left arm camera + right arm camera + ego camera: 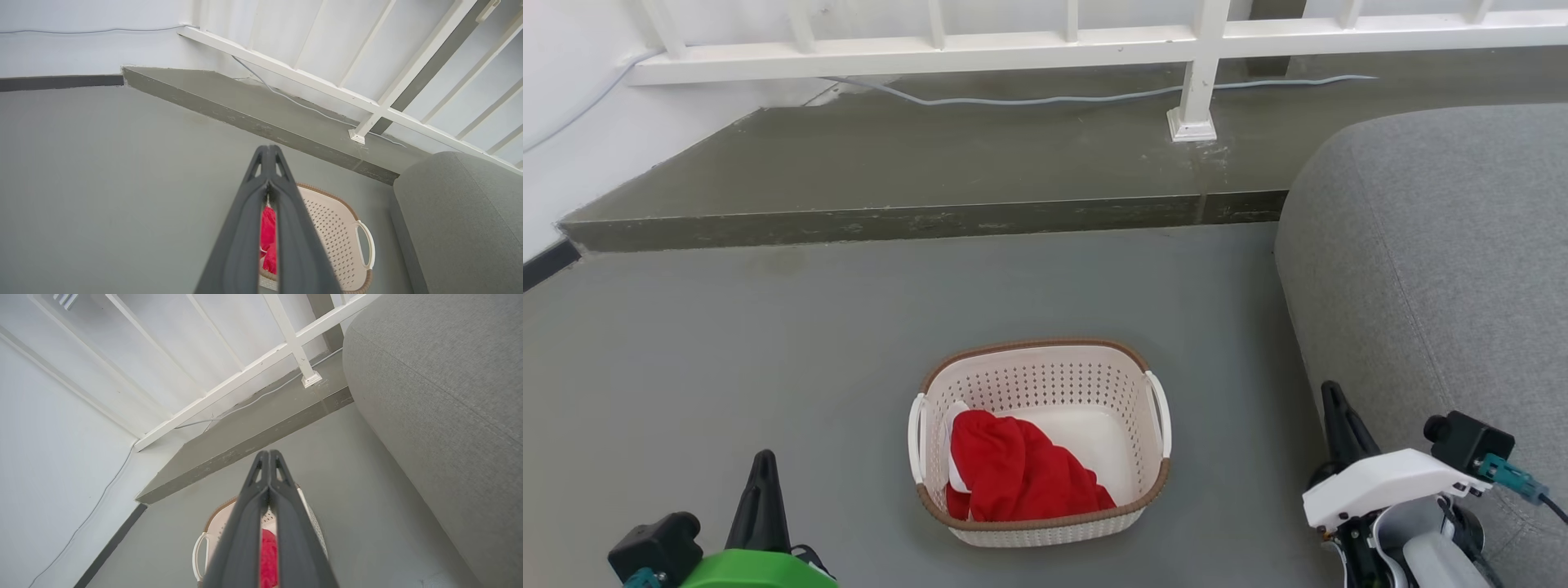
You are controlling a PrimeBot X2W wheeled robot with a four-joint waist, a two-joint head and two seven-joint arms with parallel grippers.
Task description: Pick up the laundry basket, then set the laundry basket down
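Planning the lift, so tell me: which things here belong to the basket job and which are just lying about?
For the job: laundry basket, left tool, right tool, both shut.
Just lying about: red cloth inside the basket, grey sofa, white railing, cable on the raised step.

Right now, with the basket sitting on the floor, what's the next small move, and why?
Probably keep both grippers shut and draw them farther outward, away from the basket: the laundry basket sits on the floor untouched, while the left gripper and right gripper are shut and apart on either side of it.
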